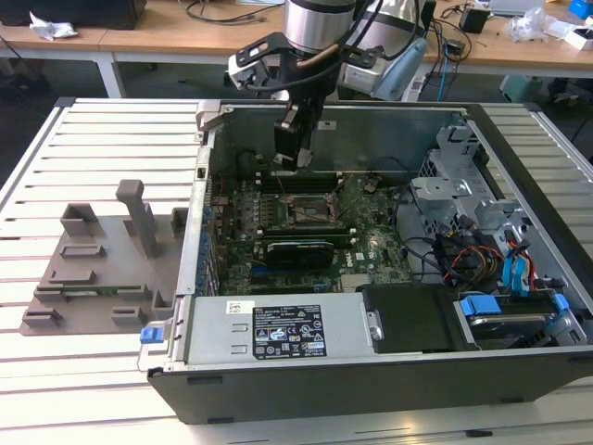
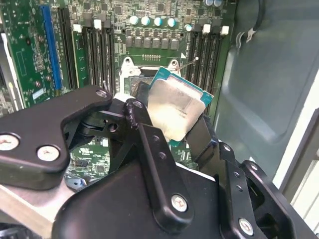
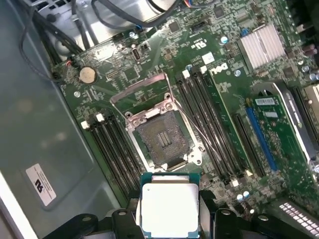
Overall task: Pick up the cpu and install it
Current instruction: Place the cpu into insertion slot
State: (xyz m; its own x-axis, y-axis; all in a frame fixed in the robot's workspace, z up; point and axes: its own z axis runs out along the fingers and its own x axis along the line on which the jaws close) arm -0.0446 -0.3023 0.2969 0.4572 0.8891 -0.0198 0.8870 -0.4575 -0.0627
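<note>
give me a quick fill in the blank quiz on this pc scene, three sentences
1. The gripper is shut on the ___.
2. The socket on the motherboard is ___, with its pins showing.
3. The grey fixture lies outside the computer case, on the exterior view's ___.

Missing words: cpu; empty; left

The hand (image 1: 296,158) hangs at upper centre of the frame, over the open case (image 1: 371,382) and above the motherboard socket (image 1: 306,206). A grey fixture (image 1: 102,269) lies on the slatted counter (image 1: 83,389) at left.
</note>
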